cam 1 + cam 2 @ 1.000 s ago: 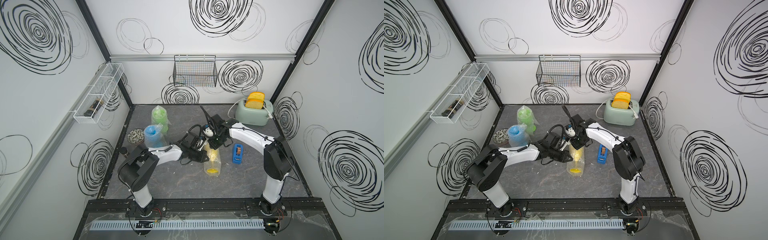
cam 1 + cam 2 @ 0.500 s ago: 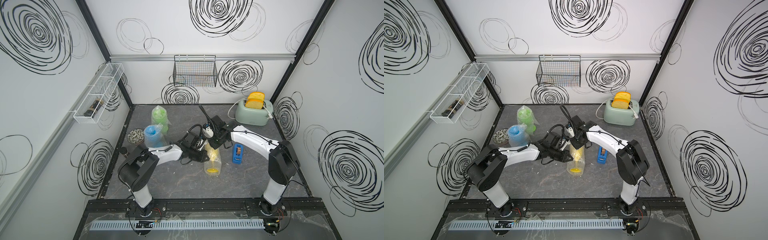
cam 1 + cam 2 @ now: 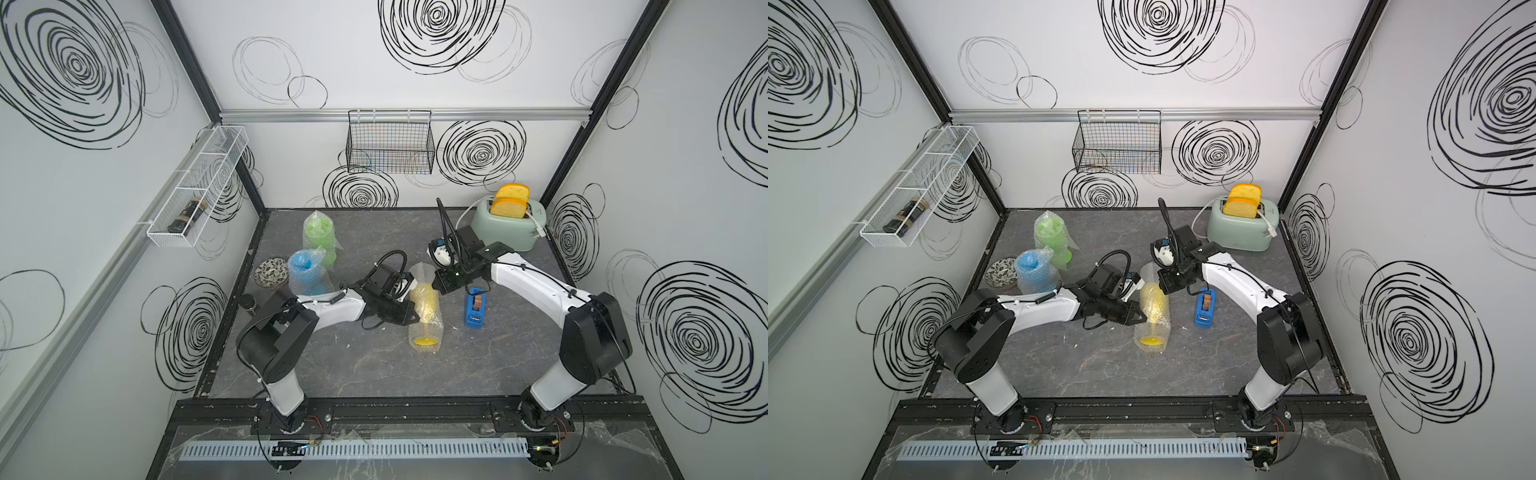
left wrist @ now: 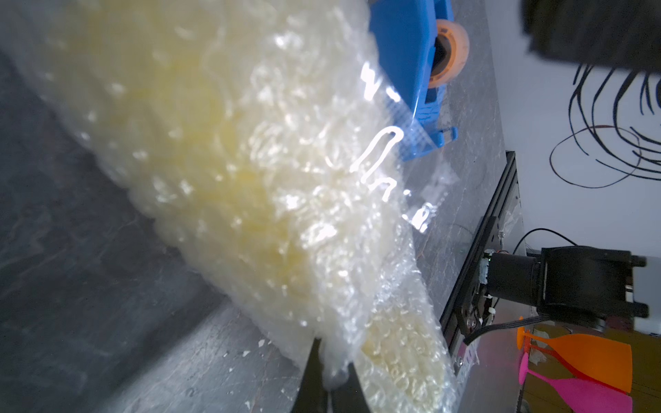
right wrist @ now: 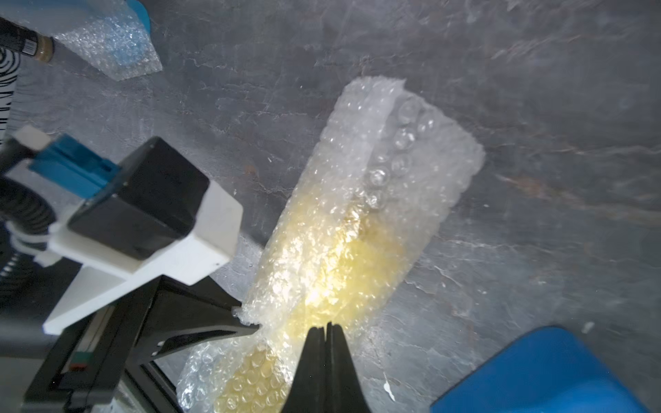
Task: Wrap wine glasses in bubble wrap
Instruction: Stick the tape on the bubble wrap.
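Left tool [image 4: 332,370] tight on bubble wrap [image 4: 250,178]

place: robot lab booth | signs: white walls [image 3: 374,104] with black swirls; metal frame [image 3: 189,62]; left arm [image 3: 332,309] and right arm [image 3: 536,282] bolted to rail [image 3: 415,411]; toaster [image 3: 505,232] on desk [image 3: 374,365]

3 goblets [image 3: 424,307], 1 tape disp [image 3: 474,309], 1 toaster [image 3: 505,230], 1 bowl [image 3: 272,272]

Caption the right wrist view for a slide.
Shut right gripper at the yellow plastic goblet rolled in clear bubble wrap.
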`<act>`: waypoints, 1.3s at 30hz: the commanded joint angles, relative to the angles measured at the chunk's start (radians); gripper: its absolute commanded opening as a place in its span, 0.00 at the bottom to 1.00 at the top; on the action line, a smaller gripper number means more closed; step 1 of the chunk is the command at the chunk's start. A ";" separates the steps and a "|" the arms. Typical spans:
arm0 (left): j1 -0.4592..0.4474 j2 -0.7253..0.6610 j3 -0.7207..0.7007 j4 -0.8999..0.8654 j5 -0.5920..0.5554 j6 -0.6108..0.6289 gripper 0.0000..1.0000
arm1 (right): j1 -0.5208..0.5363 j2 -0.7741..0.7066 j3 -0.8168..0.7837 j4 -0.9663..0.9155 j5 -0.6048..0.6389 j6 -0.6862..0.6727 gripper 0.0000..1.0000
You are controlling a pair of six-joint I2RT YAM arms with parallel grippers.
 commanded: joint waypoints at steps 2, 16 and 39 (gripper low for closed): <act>-0.009 0.018 0.011 0.018 0.009 0.005 0.00 | 0.000 0.043 -0.031 0.044 -0.082 0.013 0.00; -0.007 0.013 0.009 0.015 0.007 0.006 0.00 | -0.026 -0.028 -0.025 0.010 -0.055 0.009 0.00; -0.001 -0.095 0.022 -0.008 0.008 -0.004 0.43 | -0.151 -0.101 -0.155 0.171 -0.219 0.235 0.44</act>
